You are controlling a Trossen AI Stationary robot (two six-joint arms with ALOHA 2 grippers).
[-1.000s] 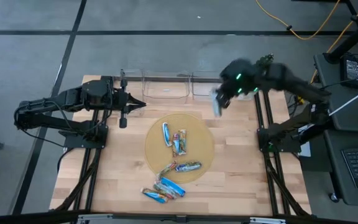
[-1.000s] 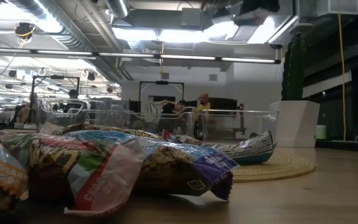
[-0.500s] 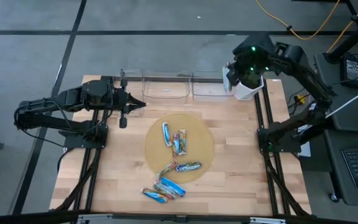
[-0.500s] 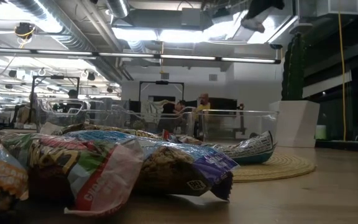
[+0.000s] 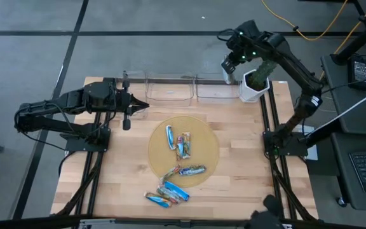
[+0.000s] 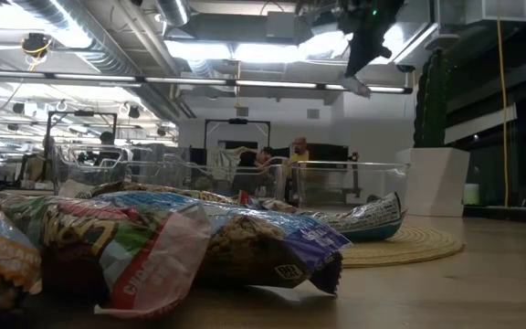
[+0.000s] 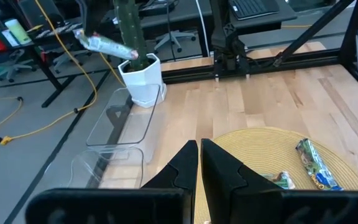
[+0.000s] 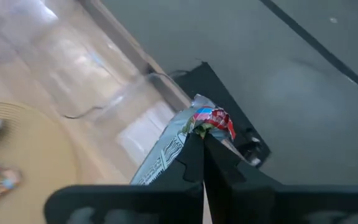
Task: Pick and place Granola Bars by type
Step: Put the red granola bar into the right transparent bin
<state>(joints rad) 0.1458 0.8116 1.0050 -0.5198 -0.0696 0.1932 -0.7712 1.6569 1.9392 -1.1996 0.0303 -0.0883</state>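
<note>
One granola bar (image 8: 185, 134), silver wrapper with a red and green end, is clamped between the fingers of the right gripper (image 5: 229, 65). In the high view this gripper hangs at the upper right of the frame, over the back edge of the desk (image 5: 246, 159), just above the right-hand clear bin (image 5: 212, 89) and beside a white pot (image 5: 253, 89) holding a green cactus-like plant. The left wrist view shows the same bar (image 7: 104, 43) in the air in the upper left of the frame, tilted, next to the plant stem. In the low view the bar (image 6: 358, 85) hangs near the top of the frame, right of centre.

Remaining granola bars: five lie on the round tan mat (image 5: 205, 137) at frame centre. One blue bar (image 5: 169, 137) and two multicoloured bars (image 5: 183, 145) sit side by side in the mat's upper half; two more (image 5: 186, 170) lie near its lower edge. A cluster of further bars (image 5: 168, 194) rests on the bare desk just below the mat, overlapping each other.

A second clear bin (image 5: 168, 90) stands left of the first along the back edge.

Left gripper (image 5: 142, 107) waits at the upper left of the desk, just in front of the left bin, fingers closed together with nothing between them.
</note>
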